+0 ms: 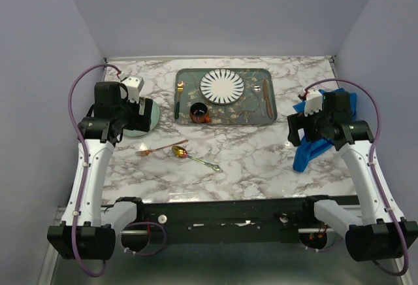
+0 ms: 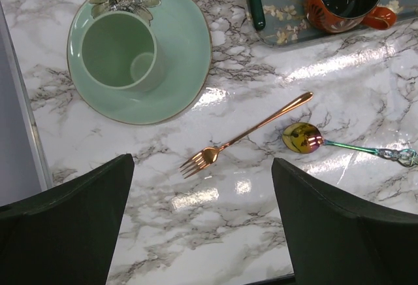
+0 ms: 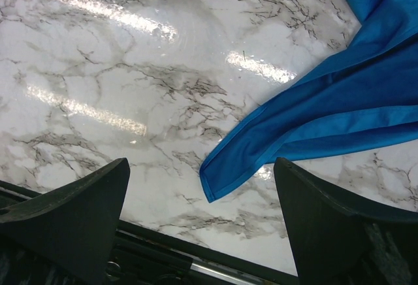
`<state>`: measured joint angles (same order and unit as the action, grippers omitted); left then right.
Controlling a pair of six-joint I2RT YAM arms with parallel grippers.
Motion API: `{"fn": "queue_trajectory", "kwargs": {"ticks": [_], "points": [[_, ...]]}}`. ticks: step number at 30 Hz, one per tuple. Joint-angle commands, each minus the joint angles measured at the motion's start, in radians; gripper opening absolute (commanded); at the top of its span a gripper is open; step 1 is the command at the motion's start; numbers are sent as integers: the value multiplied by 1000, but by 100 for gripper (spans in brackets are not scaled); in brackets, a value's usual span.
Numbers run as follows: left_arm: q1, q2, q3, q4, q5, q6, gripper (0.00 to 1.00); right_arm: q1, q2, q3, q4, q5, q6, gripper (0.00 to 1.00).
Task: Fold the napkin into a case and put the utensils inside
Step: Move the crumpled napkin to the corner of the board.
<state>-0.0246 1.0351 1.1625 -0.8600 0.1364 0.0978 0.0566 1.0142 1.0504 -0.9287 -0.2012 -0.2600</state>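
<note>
Fingers (image 2: 72, 213) of left gripper (image 2: 201, 161) and right gripper (image 3: 201, 161) stand spread and empty, napkin (image 3: 339, 102) lies rumpled, unfolded at the table's (image 1: 261, 161) right side, fork (image 2: 245, 131) and spoon (image 2: 302, 137) sit bare mid-table, so folding and loading both remain.

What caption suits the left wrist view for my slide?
Open left pincer above copper fork and iridescent spoon, beside green cup on its saucer.

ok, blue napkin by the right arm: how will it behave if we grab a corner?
Probably floppy: the napkin lies in soft folds, so it should drape, not hold shape. It looks thin, likely light. The marble table is glossy, so a push may slide or bunch it.
</note>
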Motion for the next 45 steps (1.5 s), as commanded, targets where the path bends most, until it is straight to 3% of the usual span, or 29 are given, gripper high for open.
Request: {"fn": "queue_trajectory", "kwargs": {"ticks": [1, 7, 15, 22, 29, 34, 45], "points": [[-8, 28, 75, 26, 2, 52, 99, -6, 37, 45, -38, -20, -30, 100], [-58, 65, 97, 44, 3, 79, 99, -6, 127, 49, -55, -21, -85, 100], [-314, 140, 60, 122, -98, 69, 99, -6, 294, 36, -49, -24, -182, 100], [-423, 207, 11, 185, -84, 69, 99, -6, 426, 23, -32, -9, -208, 100], [-442, 233, -38, 236, -55, 62, 99, -8, 442, -88, -65, 29, -321, 97], [-442, 238, -61, 259, -37, 60, 99, -6, 442, -160, -79, 107, -401, 88], [-442, 238, -87, 282, -26, 60, 99, -4, 449, -254, 2, 238, -490, 82]]}}
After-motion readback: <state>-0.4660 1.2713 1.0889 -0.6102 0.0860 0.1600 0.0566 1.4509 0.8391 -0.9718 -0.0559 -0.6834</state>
